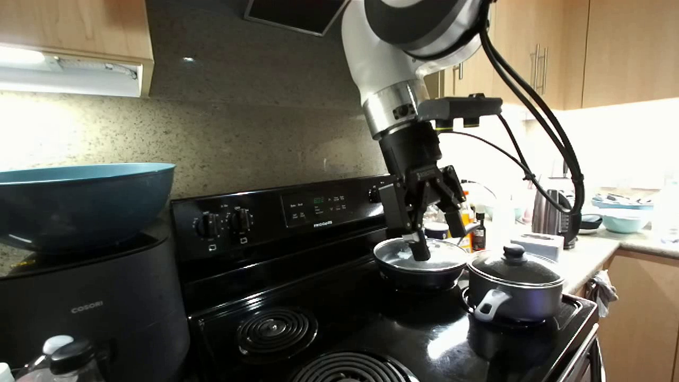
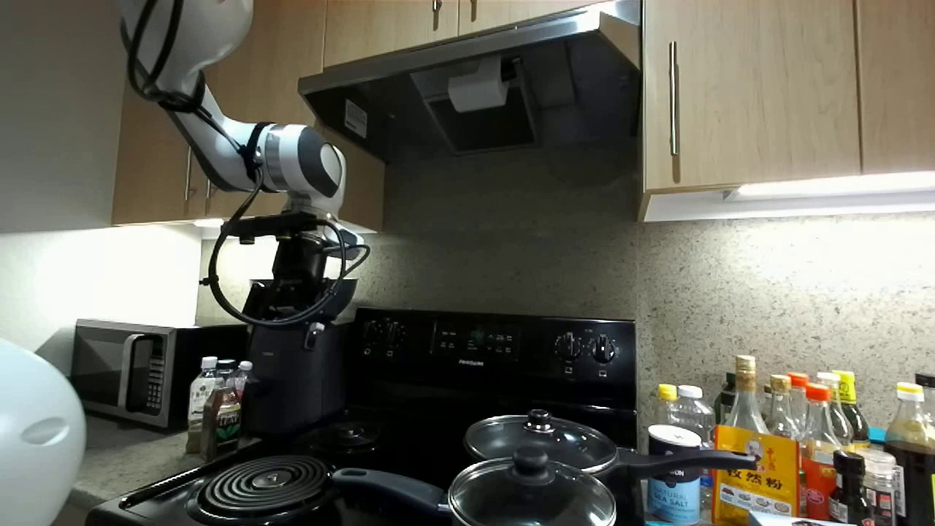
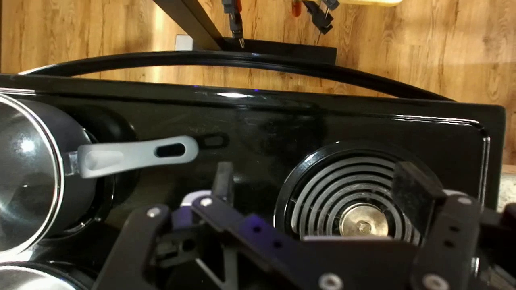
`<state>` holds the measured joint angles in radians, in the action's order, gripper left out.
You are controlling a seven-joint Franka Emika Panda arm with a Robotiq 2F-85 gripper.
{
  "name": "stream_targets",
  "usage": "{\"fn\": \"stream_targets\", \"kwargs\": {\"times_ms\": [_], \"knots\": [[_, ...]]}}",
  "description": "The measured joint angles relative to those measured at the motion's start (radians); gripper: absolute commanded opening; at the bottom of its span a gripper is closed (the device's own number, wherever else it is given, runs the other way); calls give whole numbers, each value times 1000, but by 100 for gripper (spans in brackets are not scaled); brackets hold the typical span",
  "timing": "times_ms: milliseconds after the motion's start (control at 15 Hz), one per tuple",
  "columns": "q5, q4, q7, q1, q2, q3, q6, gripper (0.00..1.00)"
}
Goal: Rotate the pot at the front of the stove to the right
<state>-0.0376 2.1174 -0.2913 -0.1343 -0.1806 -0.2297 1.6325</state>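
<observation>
The front pot (image 1: 522, 297) is dark grey with a glass lid (image 1: 517, 265) and one grey handle (image 1: 492, 305). It sits on a front burner of the black stove (image 1: 339, 323). In the wrist view the pot (image 3: 76, 129) is at the left edge, and its handle (image 3: 137, 157) points right. It also shows in an exterior view (image 2: 532, 504). My gripper (image 1: 437, 239) is open and empty, raised above the stove. In the wrist view the gripper (image 3: 320, 185) has its fingers spread over a bare coil burner (image 3: 350, 193), apart from the handle's end.
A lidded black pan (image 2: 621, 467) stands behind the pot, its handle (image 2: 683, 460) pointing to the bottles (image 2: 811, 416). An air fryer (image 1: 101, 313) carries a blue bowl (image 1: 85, 207) beside the stove. A range hood (image 2: 475, 80) hangs above. The oven handle (image 3: 242, 59) runs along the front.
</observation>
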Motion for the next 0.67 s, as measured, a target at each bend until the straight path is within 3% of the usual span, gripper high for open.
{"fn": "stream_targets", "kwargs": {"times_ms": [467, 667], "knots": [[-161, 259, -4, 40, -80, 124, 176, 100], [-189, 325, -4, 45, -128, 143, 206, 100]]}}
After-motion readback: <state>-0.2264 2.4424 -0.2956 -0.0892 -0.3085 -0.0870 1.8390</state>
